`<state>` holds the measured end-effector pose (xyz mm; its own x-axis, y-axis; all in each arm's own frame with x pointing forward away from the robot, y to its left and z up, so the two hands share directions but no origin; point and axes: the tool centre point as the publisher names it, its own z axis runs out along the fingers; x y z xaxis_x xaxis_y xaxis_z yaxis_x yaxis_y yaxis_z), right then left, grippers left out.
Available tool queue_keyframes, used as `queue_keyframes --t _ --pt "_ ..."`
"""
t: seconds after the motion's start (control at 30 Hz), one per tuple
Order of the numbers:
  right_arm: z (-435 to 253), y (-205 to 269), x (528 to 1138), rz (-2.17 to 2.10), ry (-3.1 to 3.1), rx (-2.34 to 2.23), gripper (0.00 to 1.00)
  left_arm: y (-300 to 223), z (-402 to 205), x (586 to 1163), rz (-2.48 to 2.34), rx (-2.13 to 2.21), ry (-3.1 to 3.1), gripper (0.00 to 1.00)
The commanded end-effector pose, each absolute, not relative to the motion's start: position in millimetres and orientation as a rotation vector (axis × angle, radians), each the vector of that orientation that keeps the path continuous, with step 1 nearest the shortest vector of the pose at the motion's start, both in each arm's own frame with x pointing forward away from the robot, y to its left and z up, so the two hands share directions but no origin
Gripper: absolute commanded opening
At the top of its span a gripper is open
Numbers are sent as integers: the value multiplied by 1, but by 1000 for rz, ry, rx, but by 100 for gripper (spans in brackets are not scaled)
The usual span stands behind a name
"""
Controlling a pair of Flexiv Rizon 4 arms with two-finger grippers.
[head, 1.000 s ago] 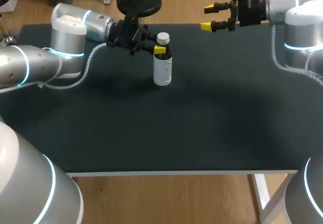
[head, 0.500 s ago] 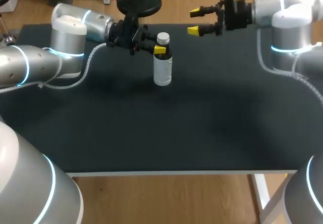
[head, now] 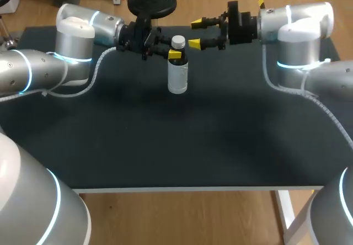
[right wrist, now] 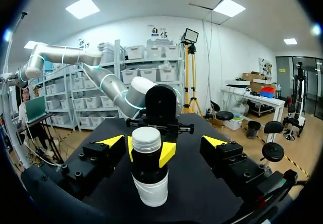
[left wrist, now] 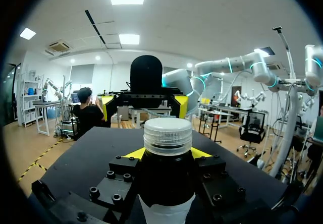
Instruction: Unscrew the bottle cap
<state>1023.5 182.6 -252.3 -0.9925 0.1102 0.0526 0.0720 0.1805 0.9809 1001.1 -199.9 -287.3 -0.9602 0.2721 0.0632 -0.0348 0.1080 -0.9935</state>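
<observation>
On the dark worktop (head: 165,145), toward its far side, a bottle (head: 177,71) is stood upright with its white cap (head: 178,41) screwed on. A white label (head: 177,80) is wrapped round its lower body; neither print nor contents can be made out. Below the cap, the bottle is clenched by the left claw (head: 175,53). Just beyond, the right claw (head: 195,33) is held spread wide, touching nothing.

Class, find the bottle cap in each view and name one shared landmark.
Head view: cap tops the bottle, between the left gripper and right gripper.
Left wrist view: cap close ahead, above its gripper's yellow tips.
Right wrist view: cap ahead of its open gripper.
Shared landmark: the left gripper's yellow tips below the cap.
</observation>
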Motion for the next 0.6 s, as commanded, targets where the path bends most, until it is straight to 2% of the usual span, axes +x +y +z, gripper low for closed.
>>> queue_keyframes --t 0.03,0.6 --pt "-254 190 1024 1996 2379 176 100 -200 -290 1004 1939 -243 -2147 0" --pt "-253 213 1016 2043 2387 129 100 -200 -290 1004 1939 -243 -2147 0"
